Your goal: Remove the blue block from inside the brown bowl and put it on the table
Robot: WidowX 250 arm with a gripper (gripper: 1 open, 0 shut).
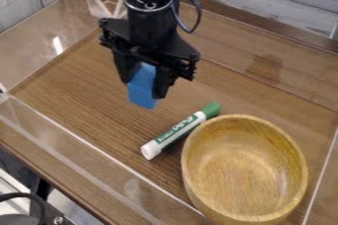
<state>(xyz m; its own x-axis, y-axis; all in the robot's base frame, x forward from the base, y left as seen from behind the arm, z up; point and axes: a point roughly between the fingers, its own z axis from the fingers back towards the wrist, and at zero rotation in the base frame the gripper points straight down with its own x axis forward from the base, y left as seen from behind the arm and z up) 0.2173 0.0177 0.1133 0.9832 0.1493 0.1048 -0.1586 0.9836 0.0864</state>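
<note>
My gripper (pixel 145 81) points straight down over the middle of the table (pixel 79 91) and is shut on the blue block (pixel 144 87). The block hangs between the black fingers, its lower end close above the wood; whether it touches the surface I cannot tell. The brown bowl (pixel 294 150) stands at the front right with nothing inside it, well apart from the gripper.
A green-and-white marker (pixel 180 131) lies slanted between the block and the bowl, its tip near the bowl's rim. Low clear acrylic walls (pixel 27 120) border the tabletop on the left and front.
</note>
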